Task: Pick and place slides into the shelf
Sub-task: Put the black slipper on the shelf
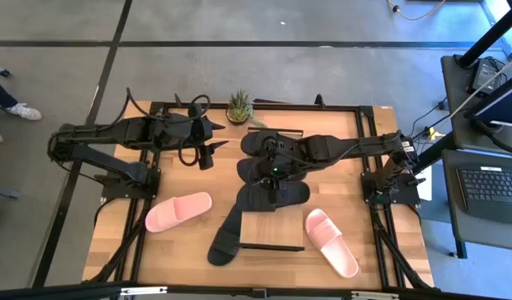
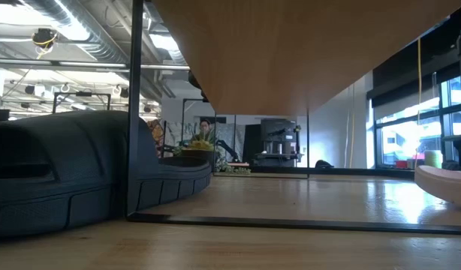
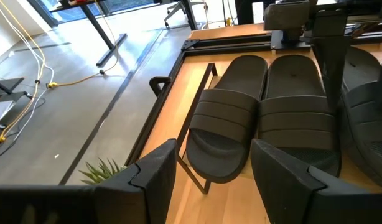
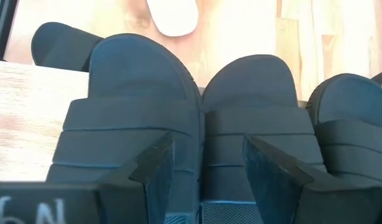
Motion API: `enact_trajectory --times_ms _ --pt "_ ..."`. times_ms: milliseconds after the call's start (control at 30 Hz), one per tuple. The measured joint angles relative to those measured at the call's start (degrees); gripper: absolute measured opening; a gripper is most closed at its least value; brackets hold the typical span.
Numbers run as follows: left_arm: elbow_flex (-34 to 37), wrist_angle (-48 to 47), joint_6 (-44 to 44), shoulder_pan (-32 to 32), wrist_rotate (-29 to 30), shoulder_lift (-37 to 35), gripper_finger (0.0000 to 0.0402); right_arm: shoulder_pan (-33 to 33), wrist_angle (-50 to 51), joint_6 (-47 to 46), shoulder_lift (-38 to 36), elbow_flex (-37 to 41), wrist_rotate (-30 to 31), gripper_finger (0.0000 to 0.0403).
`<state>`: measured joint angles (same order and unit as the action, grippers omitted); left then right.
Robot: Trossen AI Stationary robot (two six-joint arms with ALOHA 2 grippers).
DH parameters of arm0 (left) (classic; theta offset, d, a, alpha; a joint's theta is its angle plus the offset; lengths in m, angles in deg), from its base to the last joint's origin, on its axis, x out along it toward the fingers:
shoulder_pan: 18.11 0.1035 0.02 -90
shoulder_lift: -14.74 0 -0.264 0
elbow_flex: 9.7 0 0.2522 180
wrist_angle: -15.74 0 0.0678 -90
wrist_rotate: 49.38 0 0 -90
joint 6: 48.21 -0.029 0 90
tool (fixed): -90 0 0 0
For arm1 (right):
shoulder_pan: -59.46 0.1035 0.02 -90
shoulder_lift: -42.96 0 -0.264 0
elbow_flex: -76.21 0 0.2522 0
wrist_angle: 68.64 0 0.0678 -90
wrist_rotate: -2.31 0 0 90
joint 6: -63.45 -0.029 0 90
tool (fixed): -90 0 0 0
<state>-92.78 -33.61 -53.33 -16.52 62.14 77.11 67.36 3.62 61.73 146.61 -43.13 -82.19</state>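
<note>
Three black slides lie side by side at the table's middle (image 1: 268,142), (image 1: 260,171), (image 1: 273,196). The nearest one lies on the middle of the shelf (image 1: 273,232). A fourth black slide (image 1: 225,242) lies slantwise at the shelf's left end and shows large in the low view (image 2: 65,172). One pink slide (image 1: 178,211) lies left of the shelf, another (image 1: 329,242) to its right. My right gripper (image 4: 206,168) is open, above the seam between two black slides (image 4: 135,93), (image 4: 256,93). My left gripper (image 3: 213,180) is open, left of the black slides (image 3: 231,118).
A small potted plant (image 1: 239,108) stands at the table's far edge, between the arms. The shelf's dark frame post (image 2: 131,112) stands in front of the near black slide. Bare tabletop (image 1: 181,250) shows near the left pink slide. Desks and cables flank the table's right.
</note>
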Motion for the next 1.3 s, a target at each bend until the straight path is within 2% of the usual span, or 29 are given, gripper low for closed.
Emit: enact_trajectory --times_ms 433,700,833,1033,1300 --pt "0.0 0.0 0.0 0.0 0.0 0.0 0.0195 1.3 0.1 -3.1 0.0 0.0 0.4 0.0187" --pt "0.0 0.0 0.1 0.0 0.0 0.0 0.0195 1.3 2.4 -8.4 0.0 0.0 0.8 0.0187" --pt "0.0 0.0 0.2 0.0 0.0 0.0 0.0195 1.5 2.8 -8.5 -0.3 0.0 3.5 0.0187" --pt "0.0 0.0 0.1 0.0 0.0 0.0 0.0195 1.6 2.9 -9.1 -0.5 0.0 4.6 0.0187" --pt "0.0 -2.6 0.1 0.0 0.0 0.0 0.0195 1.6 3.7 -11.5 -3.9 -0.6 13.2 0.0187"
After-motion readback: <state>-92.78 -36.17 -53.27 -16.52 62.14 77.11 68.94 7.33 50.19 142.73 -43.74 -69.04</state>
